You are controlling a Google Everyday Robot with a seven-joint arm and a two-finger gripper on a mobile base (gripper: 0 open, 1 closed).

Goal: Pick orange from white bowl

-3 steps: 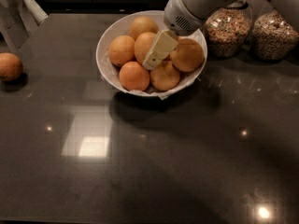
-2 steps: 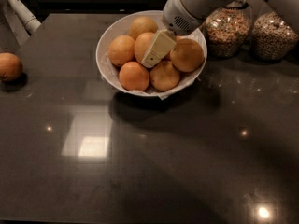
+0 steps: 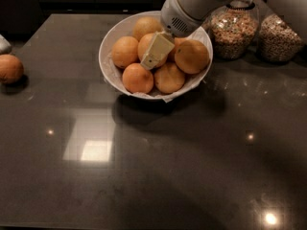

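The white bowl (image 3: 111,70) stands at the back middle of the dark counter and holds several oranges. My gripper (image 3: 154,54) reaches down into it from the upper right. Its cream finger (image 3: 156,51) lies against the middle orange (image 3: 146,44). An orange at the right of the bowl (image 3: 192,56) sits beside the finger. Two more oranges lie at the front of the bowl (image 3: 137,78). The gripper's other finger is hidden.
A loose orange (image 3: 9,68) lies on the counter at the far left edge. Two clear glass jars of grains (image 3: 232,30) (image 3: 280,37) stand right of the bowl. The dark counter (image 3: 153,166) stretches toward the front.
The view has not shifted. A white object at the top left has mostly left the view. The gripper stays at the middle orange in the bowl.
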